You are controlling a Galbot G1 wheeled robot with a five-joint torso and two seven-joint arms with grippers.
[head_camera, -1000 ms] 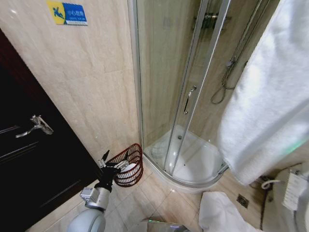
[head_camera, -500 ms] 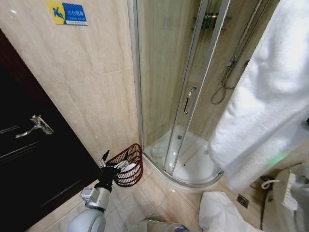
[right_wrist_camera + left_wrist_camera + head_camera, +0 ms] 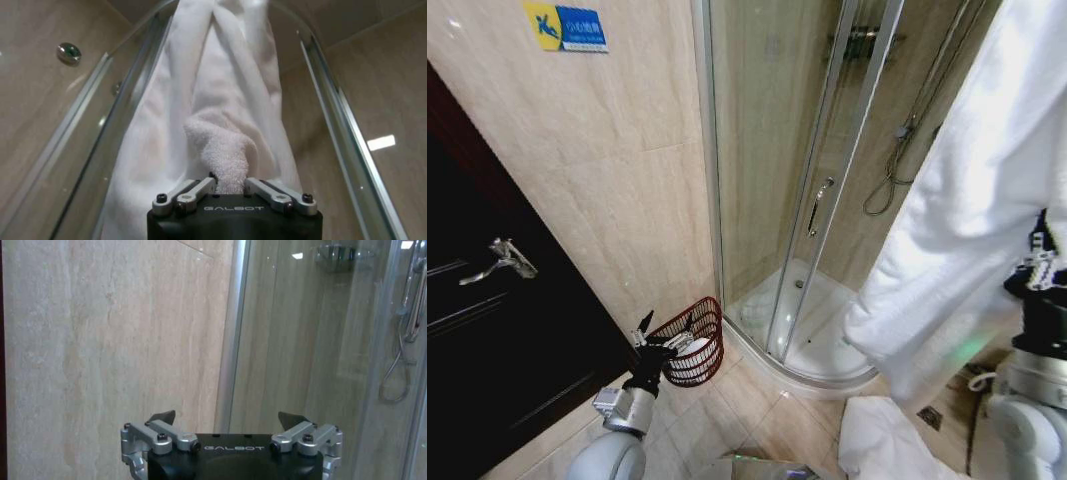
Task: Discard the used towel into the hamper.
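Note:
A large white towel (image 3: 967,220) hangs down the right side of the head view, in front of the shower. My right gripper (image 3: 1035,252) is up against its right edge. In the right wrist view that gripper (image 3: 230,184) is shut on a bunched fold of the towel (image 3: 227,110), which stretches away from it. The hamper (image 3: 701,350), a small reddish-brown slatted basket with something white inside, stands on the floor by the wall at lower left. My left gripper (image 3: 663,332) hovers beside its left rim and stands open (image 3: 227,417), holding nothing.
A glass shower enclosure (image 3: 827,200) with a white tray (image 3: 827,335) rises behind the hamper. A dark door (image 3: 487,330) with a handle is at left. Another white cloth (image 3: 882,440) lies on the tiled floor at lower right, near a floor drain (image 3: 930,415).
The hanging towel's lower part has swung left across the shower tray. My right arm and gripper have come into the head view at the right edge. The left arm has not moved.

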